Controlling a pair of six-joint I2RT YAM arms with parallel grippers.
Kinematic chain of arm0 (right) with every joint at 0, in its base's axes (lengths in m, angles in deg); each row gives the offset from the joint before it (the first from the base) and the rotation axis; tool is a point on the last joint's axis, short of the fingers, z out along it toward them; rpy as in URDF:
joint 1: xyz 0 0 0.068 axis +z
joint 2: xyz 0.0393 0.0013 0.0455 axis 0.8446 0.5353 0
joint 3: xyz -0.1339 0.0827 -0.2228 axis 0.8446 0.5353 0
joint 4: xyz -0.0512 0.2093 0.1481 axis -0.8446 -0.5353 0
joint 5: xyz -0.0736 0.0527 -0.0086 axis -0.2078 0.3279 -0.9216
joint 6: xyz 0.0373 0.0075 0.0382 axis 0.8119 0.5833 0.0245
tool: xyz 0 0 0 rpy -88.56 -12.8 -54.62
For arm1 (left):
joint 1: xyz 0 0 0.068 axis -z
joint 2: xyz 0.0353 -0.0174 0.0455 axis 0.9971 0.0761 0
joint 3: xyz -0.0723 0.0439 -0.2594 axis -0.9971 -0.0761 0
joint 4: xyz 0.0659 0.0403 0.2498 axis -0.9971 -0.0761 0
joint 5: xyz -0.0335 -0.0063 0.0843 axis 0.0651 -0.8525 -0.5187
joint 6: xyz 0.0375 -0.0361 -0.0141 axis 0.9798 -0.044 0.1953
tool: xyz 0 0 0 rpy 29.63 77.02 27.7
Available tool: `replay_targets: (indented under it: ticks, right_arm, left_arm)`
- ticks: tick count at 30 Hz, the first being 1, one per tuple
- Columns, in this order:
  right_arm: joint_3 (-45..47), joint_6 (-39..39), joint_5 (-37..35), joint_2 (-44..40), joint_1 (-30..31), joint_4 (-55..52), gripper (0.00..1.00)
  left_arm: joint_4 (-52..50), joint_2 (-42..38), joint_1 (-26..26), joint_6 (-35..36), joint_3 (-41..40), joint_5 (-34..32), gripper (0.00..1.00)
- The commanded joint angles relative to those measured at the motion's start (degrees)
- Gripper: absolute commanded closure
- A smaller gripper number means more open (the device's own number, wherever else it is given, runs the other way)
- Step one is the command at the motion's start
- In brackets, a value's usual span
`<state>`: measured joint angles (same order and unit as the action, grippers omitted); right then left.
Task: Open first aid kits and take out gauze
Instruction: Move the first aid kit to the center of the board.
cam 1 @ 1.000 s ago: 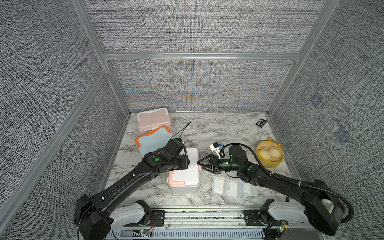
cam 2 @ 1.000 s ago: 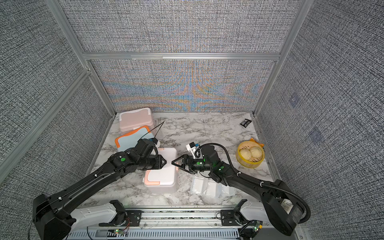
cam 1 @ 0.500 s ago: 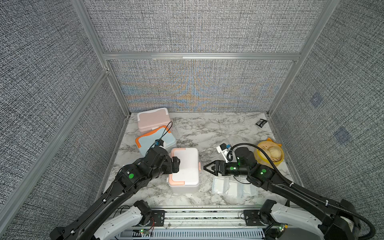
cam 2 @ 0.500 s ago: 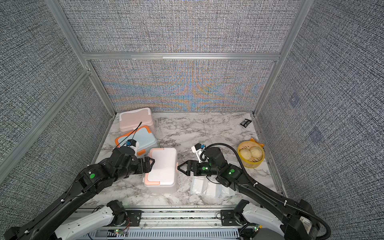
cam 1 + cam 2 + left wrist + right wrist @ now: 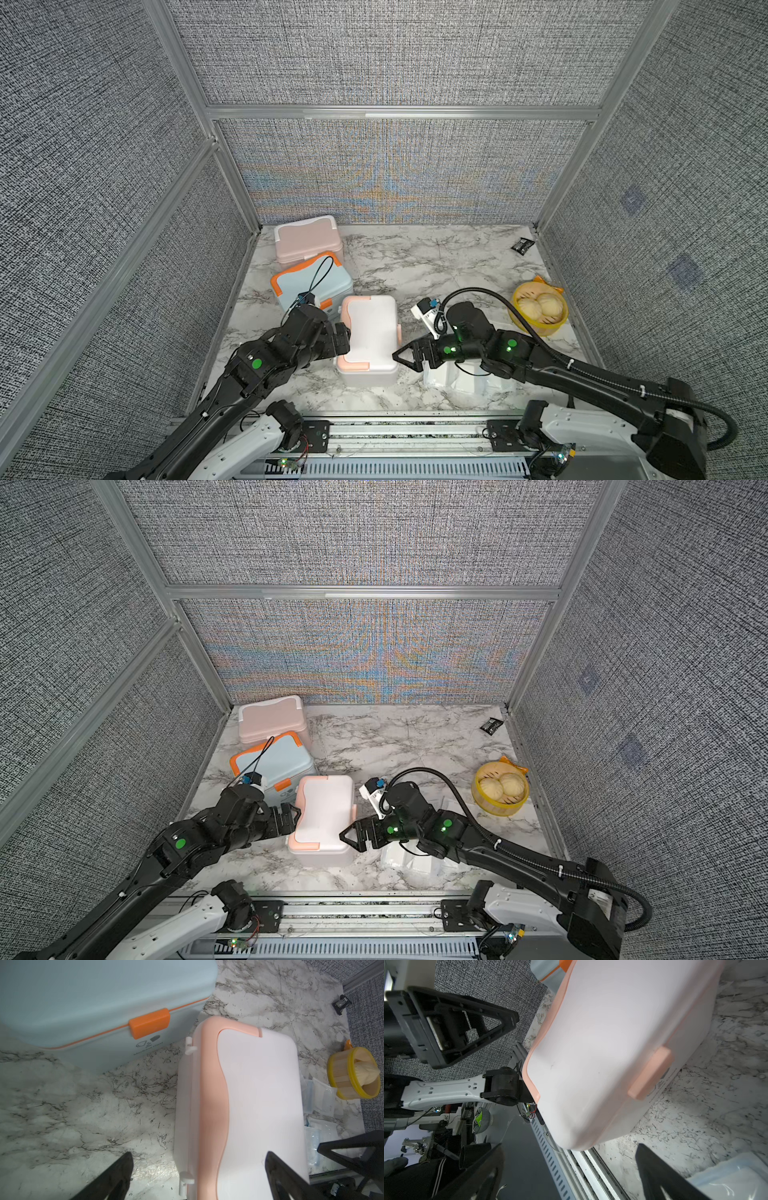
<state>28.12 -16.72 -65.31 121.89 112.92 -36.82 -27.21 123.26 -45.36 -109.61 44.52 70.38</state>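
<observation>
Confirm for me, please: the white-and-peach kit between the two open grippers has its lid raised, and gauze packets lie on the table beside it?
Not quite: the white-and-peach kit has its lid shut, and the right wrist view shows its peach latch across the seam. The rest holds: both grippers flank it open, and gauze packets lie beside it.

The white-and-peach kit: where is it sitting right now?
In both top views the white-and-peach kit stands lid shut near the table's front edge, between the open left gripper and open right gripper, just in front of the blue-and-orange kit.
</observation>
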Motion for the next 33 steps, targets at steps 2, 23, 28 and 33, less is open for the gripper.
replay_targets:
  ticks: [2,23,28,33]
  right_arm:
    - [-1.36,-1.91,-2.32,3.03,1.68,0.50,0.01]
    - [-5.32,2.09,-4.29,15.14,2.79,1.87,0.06]
    - [-6.49,2.47,-4.12,16.26,0.62,1.08,0.08]
    - [-7.49,1.73,-3.80,17.61,-4.09,-0.07,0.11]
  left_arm:
    - [4.60,1.96,-0.97,0.21,-0.96,4.25,0.02]
    - [19.84,19.48,-2.47,4.21,4.02,12.91,0.03]
    - [21.93,24.14,-3.66,5.62,6.46,14.35,0.03]
    - [23.18,30.26,-5.00,7.69,11.69,15.05,0.03]
